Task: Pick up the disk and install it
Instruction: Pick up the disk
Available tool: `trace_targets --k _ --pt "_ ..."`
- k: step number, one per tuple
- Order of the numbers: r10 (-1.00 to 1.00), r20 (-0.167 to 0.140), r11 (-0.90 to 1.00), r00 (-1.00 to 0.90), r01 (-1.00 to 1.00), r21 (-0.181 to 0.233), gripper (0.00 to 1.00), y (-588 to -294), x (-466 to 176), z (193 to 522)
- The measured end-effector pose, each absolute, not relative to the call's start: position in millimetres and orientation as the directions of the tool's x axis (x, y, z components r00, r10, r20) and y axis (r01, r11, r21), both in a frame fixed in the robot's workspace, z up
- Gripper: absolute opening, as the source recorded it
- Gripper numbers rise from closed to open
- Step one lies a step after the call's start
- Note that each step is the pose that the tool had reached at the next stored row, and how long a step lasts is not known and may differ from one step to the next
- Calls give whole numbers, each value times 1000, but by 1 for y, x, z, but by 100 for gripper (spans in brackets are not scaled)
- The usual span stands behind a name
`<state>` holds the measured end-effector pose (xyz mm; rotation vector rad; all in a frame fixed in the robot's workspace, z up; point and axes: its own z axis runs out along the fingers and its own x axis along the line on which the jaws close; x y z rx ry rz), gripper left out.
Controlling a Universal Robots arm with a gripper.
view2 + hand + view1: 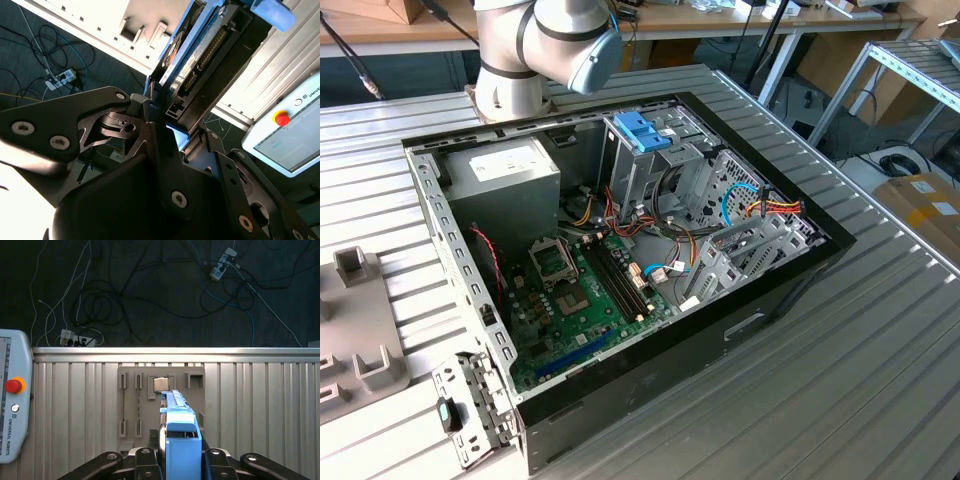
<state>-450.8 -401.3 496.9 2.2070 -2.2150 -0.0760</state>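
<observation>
**Over the grey fixture, disk in the claw's grip**

Above the ribbed metal worktop (265, 410), the claw (180, 456) is clamped on the disk (178, 432). It holds the disk edge-on, so the first wrist view looks along the light blue frame, with a finger on either side. In the second wrist view the same disk (200, 55) juts out beyond the claw (167, 117), showing its dark underside and a row of connector pins. Gripping it across its thin dimension probably keeps the long framed edges free, which would suit a slide-in bay.

Below the disk lies a grey fixture (195, 405) with slots and pockets, apparently a rest for loose parts. A small square piece (160, 385) sits in one pocket, and I cannot say what it is. A teach pendant (10, 410) lies at the worktop's edge.

In the exterior view the open computer case (780, 290) lies on its side, its drive cage (665, 170) topped by a blue handle (642, 130). The arm (540, 40) is cut off at that picture's upper edge. The disk's white label is turned out of sight, and the disk masks where the fingers meet it.
</observation>
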Motion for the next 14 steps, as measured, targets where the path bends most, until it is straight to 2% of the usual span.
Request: trace_targets --k 14 --pt "-1000 -24 3 -4 -999 44 37 -401 -445 497"
